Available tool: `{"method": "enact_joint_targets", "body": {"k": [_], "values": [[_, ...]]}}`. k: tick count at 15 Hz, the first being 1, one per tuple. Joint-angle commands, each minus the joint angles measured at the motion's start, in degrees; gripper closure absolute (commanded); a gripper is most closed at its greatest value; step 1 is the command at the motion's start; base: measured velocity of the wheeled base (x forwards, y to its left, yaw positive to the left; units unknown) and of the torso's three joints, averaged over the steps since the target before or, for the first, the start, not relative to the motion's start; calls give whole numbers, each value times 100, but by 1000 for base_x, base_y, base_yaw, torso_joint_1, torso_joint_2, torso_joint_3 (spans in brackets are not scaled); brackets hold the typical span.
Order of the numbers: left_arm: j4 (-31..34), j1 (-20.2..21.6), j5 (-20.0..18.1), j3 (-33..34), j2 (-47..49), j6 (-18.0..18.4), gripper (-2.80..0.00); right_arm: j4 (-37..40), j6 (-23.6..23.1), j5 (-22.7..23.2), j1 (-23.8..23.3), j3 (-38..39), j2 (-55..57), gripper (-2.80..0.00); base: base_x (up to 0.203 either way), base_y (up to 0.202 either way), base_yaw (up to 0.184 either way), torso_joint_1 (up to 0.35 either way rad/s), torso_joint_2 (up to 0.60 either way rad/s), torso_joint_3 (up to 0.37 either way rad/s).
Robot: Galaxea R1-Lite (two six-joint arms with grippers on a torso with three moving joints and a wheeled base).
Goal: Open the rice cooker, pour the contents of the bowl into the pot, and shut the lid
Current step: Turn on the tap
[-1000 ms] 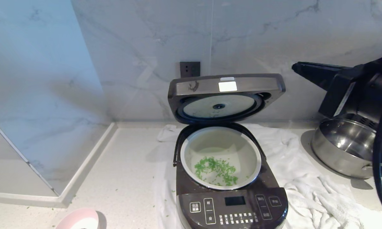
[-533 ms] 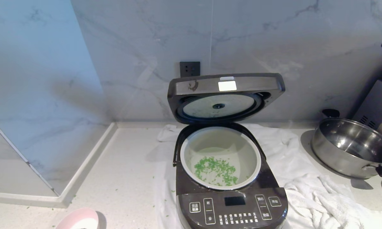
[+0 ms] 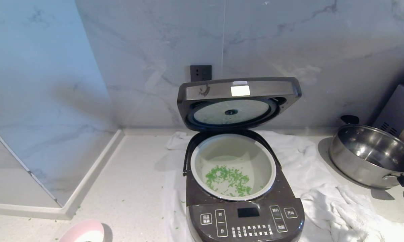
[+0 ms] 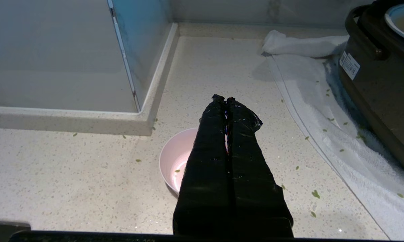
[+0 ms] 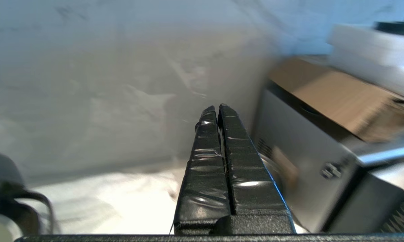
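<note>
The rice cooker [image 3: 244,188] stands on a white towel [image 3: 326,201] on the counter [image 3: 134,174], its lid [image 3: 239,101] raised upright toward the wall. Inside, the pot [image 3: 233,166] holds the green bits [image 3: 228,179] on its bottom (a few are scattered on the counter too). A steel pan [image 3: 370,154] sits at the right. The pink bowl [image 4: 175,161] rests on the counter near the cooker's front left, under the left gripper [image 4: 224,99], fingers pressed together. The right gripper [image 5: 218,108] is also pressed together, holding nothing, facing the wall.
</note>
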Motion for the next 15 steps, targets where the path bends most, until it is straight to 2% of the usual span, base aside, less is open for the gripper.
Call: {"method": "enact_joint_targets", "body": {"k": [1,5,7,9,10,12,15], "values": [[-1,0,1,0,4,-2,0,115,-30,-12,-127,422,-752,0,0,0,0,0,0,0],[-1,0,3,0,4,-4,0,1202,-53,4,-484,647,-1871,0,0,0,0,0,0,0],[-1,0,1,0,4,-4,0,1418,-96,32,-763,927,-2314,0,0,0,0,0,0,0],[-1,0,1,0,9,-4,0,1457,-152,112,-820,1223,-2884,0,0,0,0,0,0,0],[-1,0,8,0,4,3,0,1433,-148,265,-829,1450,-3080,0,0,0,0,0,0,0],[-1,0,1,0,5,3,0,1350,191,521,-838,1607,-3133,0,0,0,0,0,0,0],[-1,0,1,0,11,-4,0,1642,245,1109,-767,1612,-3153,0,0,0,0,0,0,0]]}}
